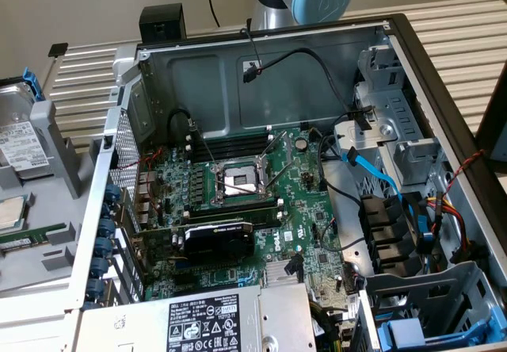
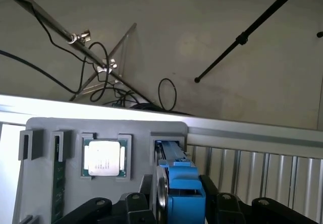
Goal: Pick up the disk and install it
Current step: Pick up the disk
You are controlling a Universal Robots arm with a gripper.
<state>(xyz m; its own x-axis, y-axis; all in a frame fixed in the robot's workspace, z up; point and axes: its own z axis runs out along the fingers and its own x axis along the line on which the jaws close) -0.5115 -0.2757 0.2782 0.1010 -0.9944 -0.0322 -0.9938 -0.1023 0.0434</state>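
Note:
The disk [image 2: 182, 186] stands on edge in a slot of the grey holder [image 2: 106, 128], its blue plastic carrier facing the wrist camera and its silver metal edge beside it. My gripper [image 2: 179, 210] sits right over the disk's upper end, with its black parts on both sides of the carrier. In the exterior view the disk [image 1: 14, 139] shows at the far left with its white label and a blue tab, in the same grey holder [image 1: 49, 142].
The open computer case [image 1: 261, 177] holds a motherboard, a graphics card, cables and a power supply [image 1: 214, 320]. Metal drive cages [image 1: 396, 130] line the exterior view's right. A CPU chip [image 2: 104, 158] and a memory stick [image 2: 58, 183] sit in the holder beside the disk.

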